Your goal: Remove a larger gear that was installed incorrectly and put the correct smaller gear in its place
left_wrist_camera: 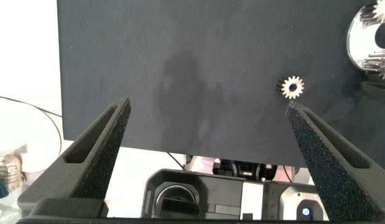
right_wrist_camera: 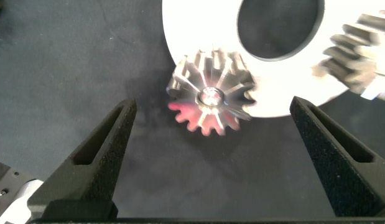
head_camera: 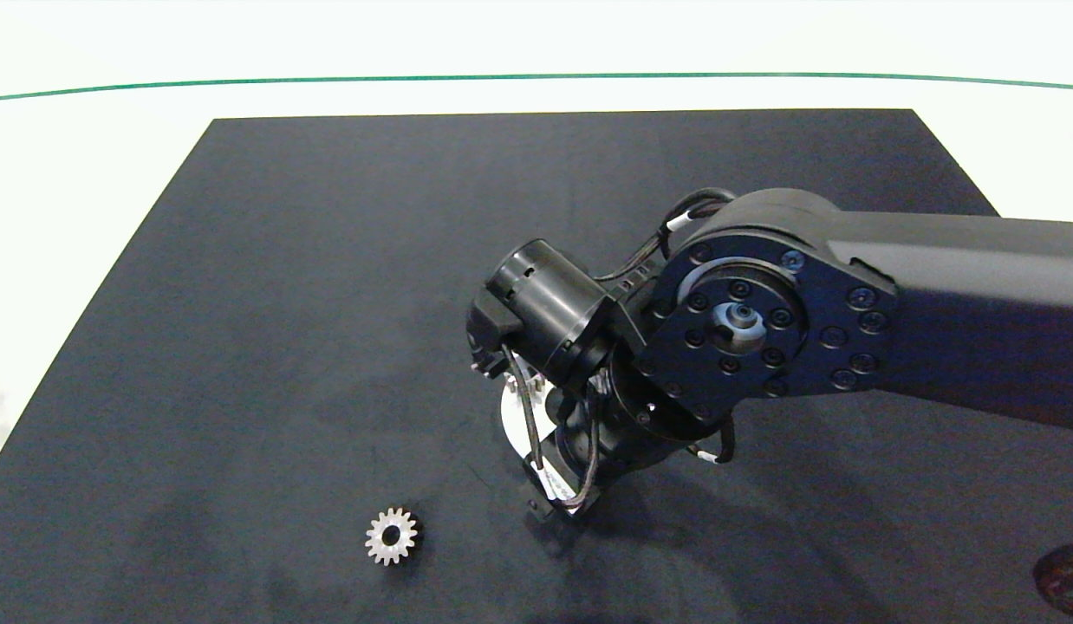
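The larger gear (right_wrist_camera: 211,93), silver with long flared teeth, sits on a pin at the rim of a white round plate (right_wrist_camera: 198,31). My right gripper (right_wrist_camera: 212,104) hovers open just above it, one finger on either side, touching nothing. In the head view the right arm (head_camera: 762,321) covers most of the plate (head_camera: 512,416) and hides most of the gripper. The smaller gear (head_camera: 392,536) lies loose and flat on the black mat, left of the plate. My left gripper (left_wrist_camera: 208,106) is open and empty near the mat's front edge, short of the smaller gear (left_wrist_camera: 292,88).
A blunt-toothed gear (right_wrist_camera: 360,50) is mounted on the plate beside the larger one, and the plate has a big round hole (right_wrist_camera: 279,28). The black mat (head_camera: 328,303) lies on a white table. A dark cable bundle (head_camera: 1065,581) shows at the front right corner.
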`<action>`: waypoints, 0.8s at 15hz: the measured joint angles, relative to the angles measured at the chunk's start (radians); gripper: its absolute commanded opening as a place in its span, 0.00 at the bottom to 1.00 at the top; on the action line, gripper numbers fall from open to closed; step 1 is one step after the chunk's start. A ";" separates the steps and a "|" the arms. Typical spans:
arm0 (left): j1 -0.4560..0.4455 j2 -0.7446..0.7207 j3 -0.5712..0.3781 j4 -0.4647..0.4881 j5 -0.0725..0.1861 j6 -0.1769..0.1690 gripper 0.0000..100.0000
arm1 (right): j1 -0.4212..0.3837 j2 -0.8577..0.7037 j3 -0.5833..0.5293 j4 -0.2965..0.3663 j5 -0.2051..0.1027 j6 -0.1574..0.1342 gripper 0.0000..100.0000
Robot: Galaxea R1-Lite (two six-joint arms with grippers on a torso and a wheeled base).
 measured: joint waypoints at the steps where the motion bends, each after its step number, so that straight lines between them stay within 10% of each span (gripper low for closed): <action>1: 0.000 -0.003 0.000 0.000 0.000 0.000 1.00 | -0.001 0.008 0.000 0.000 0.002 0.000 1.00; 12: -0.014 -0.018 0.001 0.001 0.000 0.000 1.00 | -0.002 0.029 0.000 -0.037 0.005 0.006 1.00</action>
